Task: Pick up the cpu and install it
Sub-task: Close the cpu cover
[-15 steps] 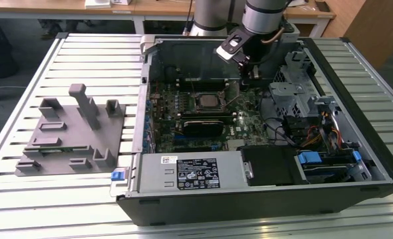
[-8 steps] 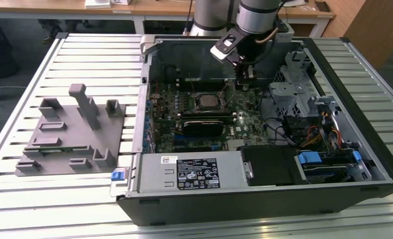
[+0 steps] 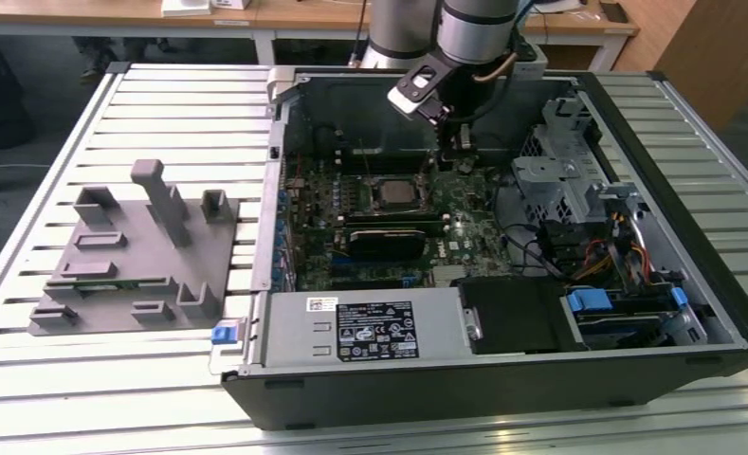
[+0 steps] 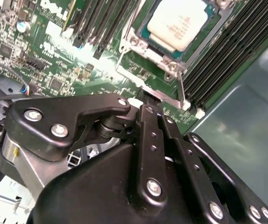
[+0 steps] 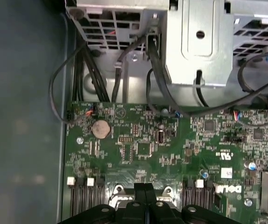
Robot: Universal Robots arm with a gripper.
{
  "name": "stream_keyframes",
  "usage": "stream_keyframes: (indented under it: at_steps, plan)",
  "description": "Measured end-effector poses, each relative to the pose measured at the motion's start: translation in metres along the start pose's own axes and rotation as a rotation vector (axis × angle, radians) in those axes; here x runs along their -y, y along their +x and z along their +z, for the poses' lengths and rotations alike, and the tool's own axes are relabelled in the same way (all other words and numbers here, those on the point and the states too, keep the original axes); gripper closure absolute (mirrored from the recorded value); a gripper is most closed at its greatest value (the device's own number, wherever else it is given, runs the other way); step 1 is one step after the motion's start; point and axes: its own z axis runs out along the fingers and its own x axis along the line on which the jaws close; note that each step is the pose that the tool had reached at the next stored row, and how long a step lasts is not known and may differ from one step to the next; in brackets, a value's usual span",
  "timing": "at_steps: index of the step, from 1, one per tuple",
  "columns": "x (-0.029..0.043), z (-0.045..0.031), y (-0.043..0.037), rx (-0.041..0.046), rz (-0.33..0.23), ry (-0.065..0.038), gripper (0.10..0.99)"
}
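Observation:
The cpu (image 3: pixel 395 194) is a small square chip with a pale silvery top, lying flat in its socket on the green motherboard (image 3: pixel 463 213) inside the open computer case. In the second wrist view the cpu (image 4: pixel 180 21) sits inside the metal socket frame (image 4: pixel 166 65). My gripper (image 3: pixel 460 142) hangs over the board just beyond the socket, towards the exterior view's right. Its black fingers (image 4: pixel 145 121) are pressed together with nothing between them, tips at the frame's edge. In the first wrist view the gripper (image 5: pixel 144 185) is shut above the board.
The case walls (image 3: pixel 279 190) enclose the board. A drive cage (image 3: pixel 576 171) and cables (image 5: pixel 73 79) crowd the exterior view's right side, with memory slots (image 4: pixel 227 56) beside the socket. A grey plastic fixture (image 3: pixel 134 256) stands on the slatted table (image 3: pixel 172 104) at the exterior view's left.

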Motion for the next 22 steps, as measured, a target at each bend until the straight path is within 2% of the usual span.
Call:
stream_keyframes:
  at_steps: [15,19,22]
  plan:
    - [0.0217,0.0021,0.0013,-0.0001,0.000,0.000,0.980]
    - [0.0320,0.0034,0.0015,0.0000,0.000,0.000,0.980]
    - [0.0433,0.0042,0.0017,0.0001,0.000,0.000,0.980]
